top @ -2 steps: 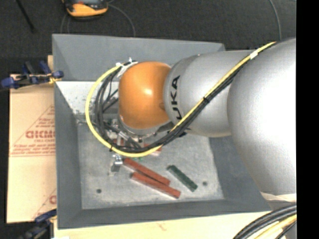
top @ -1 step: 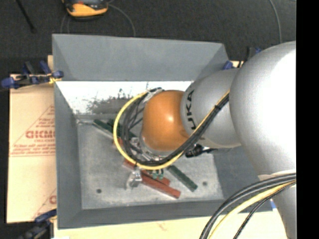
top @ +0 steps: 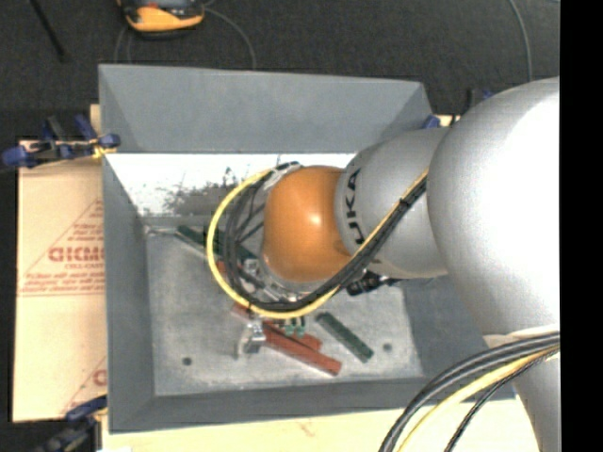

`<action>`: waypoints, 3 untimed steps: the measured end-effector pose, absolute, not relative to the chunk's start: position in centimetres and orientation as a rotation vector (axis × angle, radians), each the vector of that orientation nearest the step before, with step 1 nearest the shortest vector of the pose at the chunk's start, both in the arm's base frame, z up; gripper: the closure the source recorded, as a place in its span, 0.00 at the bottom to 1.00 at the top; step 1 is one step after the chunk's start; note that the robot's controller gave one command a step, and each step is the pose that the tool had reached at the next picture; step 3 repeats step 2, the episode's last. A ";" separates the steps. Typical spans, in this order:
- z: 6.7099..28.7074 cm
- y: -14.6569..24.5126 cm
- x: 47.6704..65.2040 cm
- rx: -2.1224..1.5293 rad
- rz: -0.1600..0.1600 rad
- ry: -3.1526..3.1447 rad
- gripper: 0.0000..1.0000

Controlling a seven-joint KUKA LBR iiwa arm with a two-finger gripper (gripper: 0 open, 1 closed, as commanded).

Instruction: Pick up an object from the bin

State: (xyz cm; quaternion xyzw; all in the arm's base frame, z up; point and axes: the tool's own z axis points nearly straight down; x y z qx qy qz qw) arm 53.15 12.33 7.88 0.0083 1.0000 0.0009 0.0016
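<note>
End effector (top: pixel 252 336) sits at the flat red-brown bar's (top: pixel 306 350) left end; I can't tell its grip.

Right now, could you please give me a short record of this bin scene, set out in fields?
claw: low over the floor of the bin, toward its front
nearest thing: red-brown bar, lying flat, its left end by the claw
next thing: dark green bar, just right of the red-brown one
held: cannot tell
</note>
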 end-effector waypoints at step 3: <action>7.9 7.3 52.9 0.134 -0.003 3.141 1.00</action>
